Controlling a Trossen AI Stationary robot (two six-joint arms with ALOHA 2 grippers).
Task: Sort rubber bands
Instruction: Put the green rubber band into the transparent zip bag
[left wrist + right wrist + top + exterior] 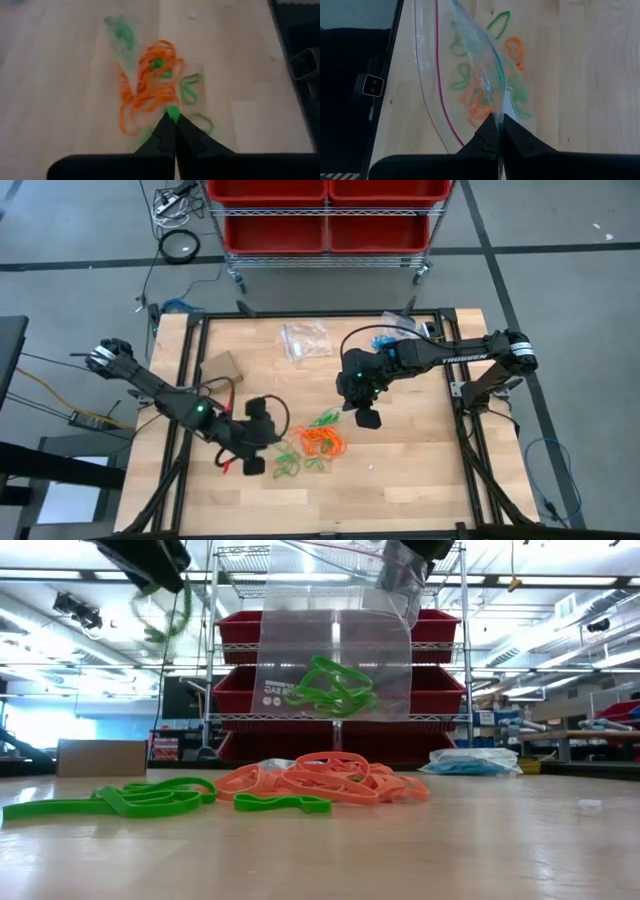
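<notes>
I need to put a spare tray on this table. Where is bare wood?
Free: the right-hand front of the table, beyond the orange rubber bands, and the near left corner. Crowded: the middle, with the green rubber bands, both tools and the hanging clear bag.

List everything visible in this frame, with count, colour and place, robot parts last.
Orange rubber bands: one tangled clump, count unclear, orange, table centre.
Loose green rubber bands: several, green, on the table by the orange clump.
Clear plastic zip bag: one, transparent, hanging above the clump from the right gripper, green bands inside.
Second clear plastic bag: one, transparent, lying at the table's far side.
Small cardboard box: one, brown, far left of the table.
Wooden table: one, light wood, black frame.
Red storage bins: several, red, on a wire shelf beyond the table.
Left gripper: shut on a green band, above the clump's left side.
Right gripper: shut on the zip bag's edge.
</notes>
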